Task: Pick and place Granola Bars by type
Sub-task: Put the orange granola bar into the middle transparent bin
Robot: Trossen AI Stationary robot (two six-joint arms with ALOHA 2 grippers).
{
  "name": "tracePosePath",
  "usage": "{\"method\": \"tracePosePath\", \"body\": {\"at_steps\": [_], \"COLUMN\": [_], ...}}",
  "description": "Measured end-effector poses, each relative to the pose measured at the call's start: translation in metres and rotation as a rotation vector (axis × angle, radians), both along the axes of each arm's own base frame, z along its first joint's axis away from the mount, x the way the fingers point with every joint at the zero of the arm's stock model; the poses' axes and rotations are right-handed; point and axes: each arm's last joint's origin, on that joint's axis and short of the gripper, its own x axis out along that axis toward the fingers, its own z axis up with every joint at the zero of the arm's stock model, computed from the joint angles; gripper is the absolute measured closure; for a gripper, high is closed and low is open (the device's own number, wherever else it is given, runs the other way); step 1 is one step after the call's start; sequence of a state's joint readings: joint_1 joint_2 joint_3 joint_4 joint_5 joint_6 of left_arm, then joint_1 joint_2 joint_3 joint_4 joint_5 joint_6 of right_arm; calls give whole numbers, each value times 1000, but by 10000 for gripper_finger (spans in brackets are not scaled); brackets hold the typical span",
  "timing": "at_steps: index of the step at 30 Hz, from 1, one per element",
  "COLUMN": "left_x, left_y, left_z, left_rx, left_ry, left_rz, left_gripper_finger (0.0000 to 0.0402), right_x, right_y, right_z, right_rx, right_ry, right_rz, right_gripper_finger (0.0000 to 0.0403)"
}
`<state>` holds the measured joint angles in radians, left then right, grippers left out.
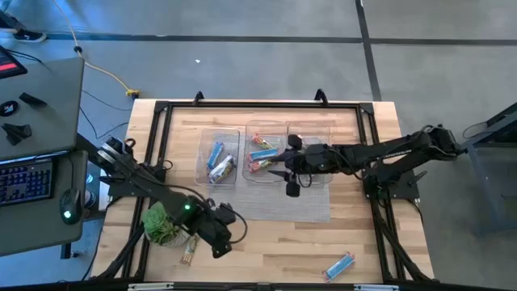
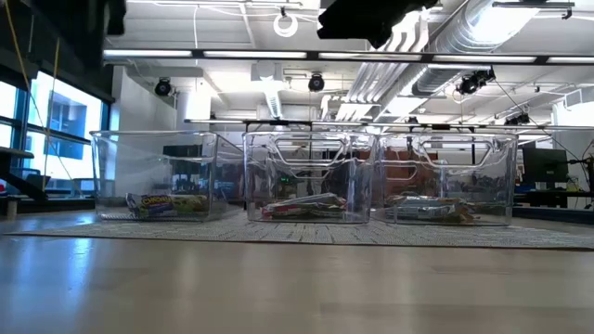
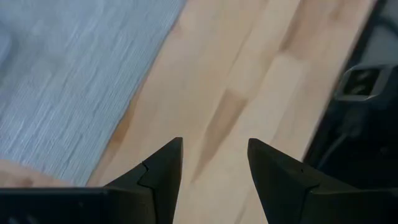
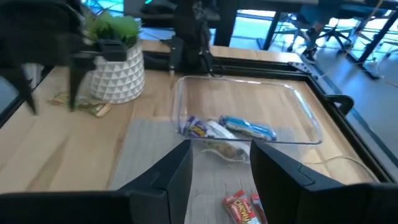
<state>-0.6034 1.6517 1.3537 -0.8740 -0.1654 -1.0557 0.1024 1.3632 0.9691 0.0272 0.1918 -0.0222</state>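
Observation:
Three clear trays stand side by side on a grey mat [image 1: 283, 202]. The left tray [image 1: 218, 158] holds blue bars [image 4: 249, 129]. The middle tray [image 1: 262, 153] holds red-orange bars [image 4: 239, 208]. The right tray [image 1: 313, 145] holds bars whose colours do not show in the low view [image 2: 436, 209]. One blue bar [image 1: 339, 264] lies on bare wood by the near edge, and a green-yellow bar [image 1: 190, 252] lies beside the plant pot. My right gripper [image 1: 276, 173] hovers open and empty over the middle tray's near side [image 4: 221, 165]. My left gripper [image 1: 226, 234] is open and empty above the wood [image 3: 214, 165].
A leafy plant in a white faceted pot [image 1: 161, 222] stands at the near left, close to my left arm. A black frame [image 1: 161, 109] runs around the table edges. Bare wood lies between the mat and the near edge [image 1: 283, 246].

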Motion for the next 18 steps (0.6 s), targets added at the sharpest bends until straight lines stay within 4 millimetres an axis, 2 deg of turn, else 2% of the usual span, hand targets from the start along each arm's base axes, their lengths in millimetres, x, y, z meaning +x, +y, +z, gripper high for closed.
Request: {"method": "tracePosePath", "body": {"at_steps": [5, 8, 11, 18], "left_x": [-2, -5, -2, 7], "left_y": [1, 2, -1, -13], "left_z": [-24, -41, -63, -108], "left_rx": [2, 7, 32, -25], "left_ry": [229, 405, 510, 690], "left_rz": [-16, 47, 104, 98], "left_gripper_finger": [225, 225, 225, 225], "right_x": [-2, -2, -3, -3], "right_y": [6, 5, 5, 5], "right_z": [-3, -5, -6, -7], "right_rx": [6, 23, 38, 36], "right_ry": [26, 42, 56, 66], "right_rz": [15, 7, 0, 0], "right_gripper_finger": [257, 258, 256, 257]}}
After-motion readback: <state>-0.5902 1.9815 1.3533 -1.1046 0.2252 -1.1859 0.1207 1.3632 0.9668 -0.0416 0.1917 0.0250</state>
